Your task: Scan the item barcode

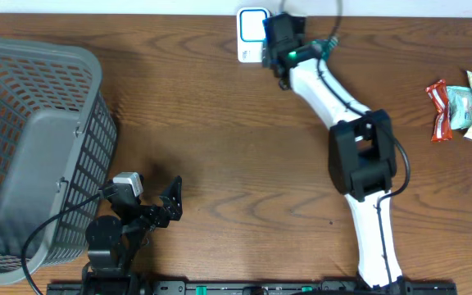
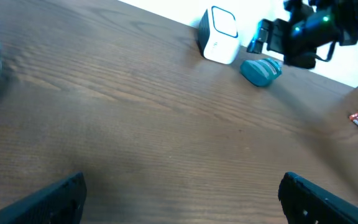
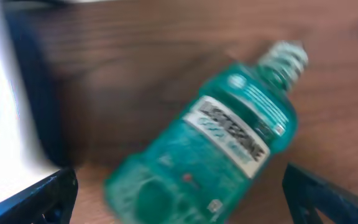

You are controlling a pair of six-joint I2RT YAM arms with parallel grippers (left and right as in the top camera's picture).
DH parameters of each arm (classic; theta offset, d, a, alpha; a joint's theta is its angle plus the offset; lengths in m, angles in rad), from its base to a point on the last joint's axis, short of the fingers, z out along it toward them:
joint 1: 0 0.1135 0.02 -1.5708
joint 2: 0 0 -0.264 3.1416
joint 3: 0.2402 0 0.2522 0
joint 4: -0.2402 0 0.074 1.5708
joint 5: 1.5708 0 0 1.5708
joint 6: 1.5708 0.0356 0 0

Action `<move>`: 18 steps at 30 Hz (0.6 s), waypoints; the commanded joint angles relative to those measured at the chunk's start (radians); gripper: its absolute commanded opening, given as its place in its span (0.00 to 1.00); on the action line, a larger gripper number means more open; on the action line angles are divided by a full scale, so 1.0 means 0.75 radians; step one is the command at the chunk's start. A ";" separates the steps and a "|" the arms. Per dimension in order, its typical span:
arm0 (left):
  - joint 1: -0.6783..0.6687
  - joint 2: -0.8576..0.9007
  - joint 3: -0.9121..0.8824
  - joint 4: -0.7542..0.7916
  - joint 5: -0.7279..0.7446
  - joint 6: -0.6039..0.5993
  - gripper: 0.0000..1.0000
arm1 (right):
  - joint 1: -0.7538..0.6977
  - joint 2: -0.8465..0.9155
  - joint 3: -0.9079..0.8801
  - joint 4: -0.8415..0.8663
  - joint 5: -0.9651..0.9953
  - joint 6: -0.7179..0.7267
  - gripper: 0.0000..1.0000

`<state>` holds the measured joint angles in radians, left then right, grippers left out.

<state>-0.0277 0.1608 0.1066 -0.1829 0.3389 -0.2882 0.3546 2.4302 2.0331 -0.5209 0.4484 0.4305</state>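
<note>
Lying on its side on the wooden worktop (image 3: 135,68), the teal mouthwash bottle (image 3: 216,146) sits directly beneath the right end effector (image 3: 179,193), whose fingers stand spread wide to either side without touching it. A white scanner box (image 2: 219,34) stands just beside that end effector. The left end effector (image 2: 179,199) rests well apart, fingers spread, holding nothing.

Overhead straight down on table (image 1: 220,147); left wrist low, distant; right wrist close above shared bottle (image 3: 210,149).
</note>
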 commanded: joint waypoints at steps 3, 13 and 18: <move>0.007 -0.006 0.005 -0.001 0.012 -0.003 0.98 | -0.086 -0.007 0.019 -0.041 -0.098 0.383 0.99; 0.007 -0.006 0.005 -0.001 0.012 -0.003 0.98 | -0.125 0.087 0.019 0.057 -0.223 0.488 0.99; 0.007 -0.006 0.005 -0.001 0.012 -0.003 0.98 | -0.125 0.166 0.019 0.051 -0.223 0.499 0.99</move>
<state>-0.0277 0.1608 0.1066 -0.1829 0.3386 -0.2882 0.2581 2.4973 2.0342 -0.4786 0.2867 0.7696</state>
